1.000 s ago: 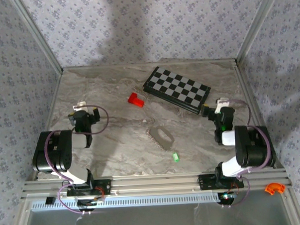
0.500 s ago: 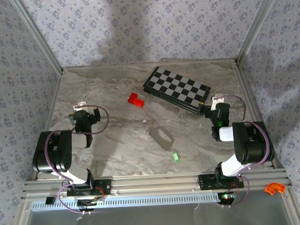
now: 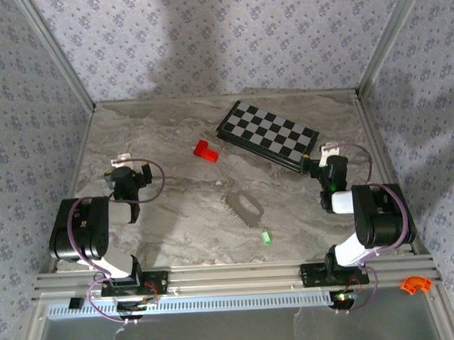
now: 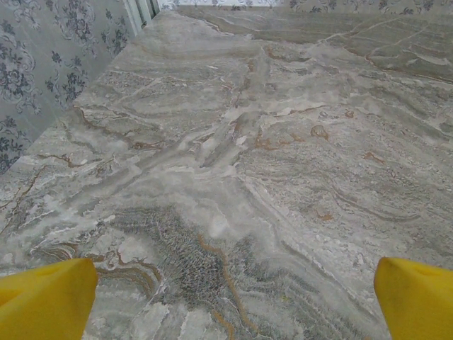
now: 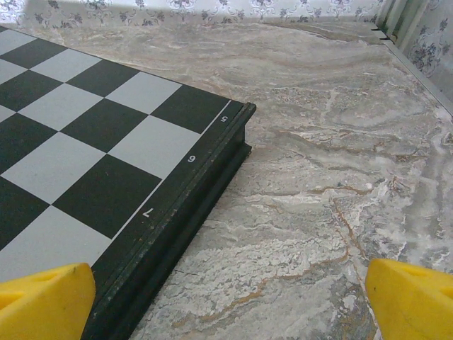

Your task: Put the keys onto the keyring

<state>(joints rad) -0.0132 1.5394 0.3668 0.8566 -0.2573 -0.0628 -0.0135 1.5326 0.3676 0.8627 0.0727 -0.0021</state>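
At front centre, the keys (image 3: 266, 237) lie just beside the keyring (image 3: 244, 209), not touching. Left gripper (image 4: 226, 301) and right gripper (image 5: 226, 301) both stand wide, holding nothing, the right one at the chessboard (image 5: 106, 163) corner.

Chessboard (image 5: 85, 142) close before right gripper (image 5: 228, 303); left side free.

chessboard (image 5: 92, 142) edge, digits 5, 6, 7
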